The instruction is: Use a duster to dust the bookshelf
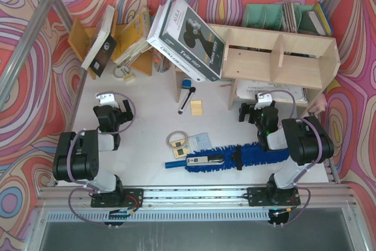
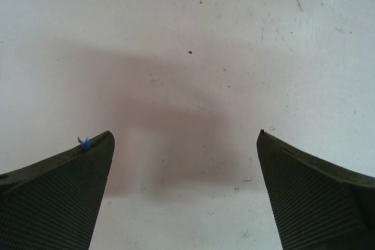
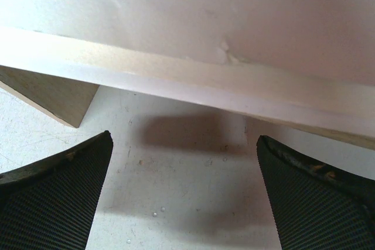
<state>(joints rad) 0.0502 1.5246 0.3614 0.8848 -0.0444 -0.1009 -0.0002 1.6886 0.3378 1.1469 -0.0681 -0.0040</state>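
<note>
Zero dusting done: duster [image 1: 255,157] lies untouched on the near worktop [image 1: 147,104], both pairs of jaws released and empty, bookshelf [image 1: 294,39] at far right awaits wiping.

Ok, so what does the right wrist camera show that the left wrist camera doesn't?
Only the right wrist view shows the bookshelf: a pale wooden board crossing just ahead of the right end effector. Only the left wrist view shows a blue fluff speck on a fingertip of the left end effector. Both show dark ribbed fingers spread wide with nothing between, above the white table.
</note>
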